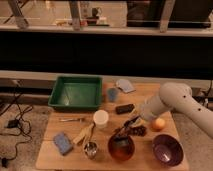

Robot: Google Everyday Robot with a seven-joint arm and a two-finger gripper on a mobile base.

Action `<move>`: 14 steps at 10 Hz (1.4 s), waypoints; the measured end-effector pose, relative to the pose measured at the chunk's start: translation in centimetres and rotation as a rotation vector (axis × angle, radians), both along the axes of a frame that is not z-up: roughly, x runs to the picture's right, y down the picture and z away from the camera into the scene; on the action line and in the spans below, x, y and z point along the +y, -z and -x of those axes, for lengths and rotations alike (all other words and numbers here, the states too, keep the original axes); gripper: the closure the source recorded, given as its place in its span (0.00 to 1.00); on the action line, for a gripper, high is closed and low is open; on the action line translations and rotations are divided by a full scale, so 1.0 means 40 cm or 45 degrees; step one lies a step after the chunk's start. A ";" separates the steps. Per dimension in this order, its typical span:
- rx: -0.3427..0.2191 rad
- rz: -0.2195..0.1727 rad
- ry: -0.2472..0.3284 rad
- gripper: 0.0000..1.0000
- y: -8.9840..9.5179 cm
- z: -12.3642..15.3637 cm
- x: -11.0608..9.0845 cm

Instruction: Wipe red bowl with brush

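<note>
The red bowl [121,148] stands upright near the table's front edge, left of the purple bowl [167,149]. My gripper [128,126] reaches down and to the left from the white arm [167,102] and hangs just above the red bowl's far rim. A small dark chunky shape, seemingly grapes, sits at the gripper's tip by the far right of the rim. I cannot tell whether the gripper holds the brush. The inside of the bowl looks dark.
An orange fruit [158,124] lies right of the gripper. A black block [124,108], blue cup [113,94], grey cloth [125,85] and green tray [76,92] sit behind. A white cup [101,119], wooden utensils [85,134], metal cup [90,148] and blue sponge [63,143] sit left.
</note>
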State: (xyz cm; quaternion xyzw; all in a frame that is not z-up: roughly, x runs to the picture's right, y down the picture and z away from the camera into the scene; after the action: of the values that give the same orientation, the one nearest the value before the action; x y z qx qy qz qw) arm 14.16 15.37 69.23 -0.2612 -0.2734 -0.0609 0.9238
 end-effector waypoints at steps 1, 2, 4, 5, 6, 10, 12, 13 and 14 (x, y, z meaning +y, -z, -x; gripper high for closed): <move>-0.006 0.002 0.002 0.90 0.008 0.004 0.011; -0.020 0.003 0.006 0.90 0.023 0.012 0.027; -0.040 0.003 0.008 0.90 0.049 0.021 0.049; -0.055 0.002 0.012 0.90 0.065 0.030 0.060; -0.062 0.002 0.014 0.90 0.073 0.036 0.066; -0.027 -0.004 0.000 0.90 0.085 -0.005 0.057; 0.003 -0.011 -0.004 0.90 0.062 -0.026 0.024; 0.012 -0.013 -0.006 0.90 0.053 -0.031 0.013; 0.024 -0.015 -0.004 0.90 0.043 -0.032 -0.002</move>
State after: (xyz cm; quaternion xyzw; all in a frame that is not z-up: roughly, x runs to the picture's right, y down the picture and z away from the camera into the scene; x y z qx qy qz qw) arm 15.44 15.27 67.51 -0.2557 -0.2647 -0.0585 0.9280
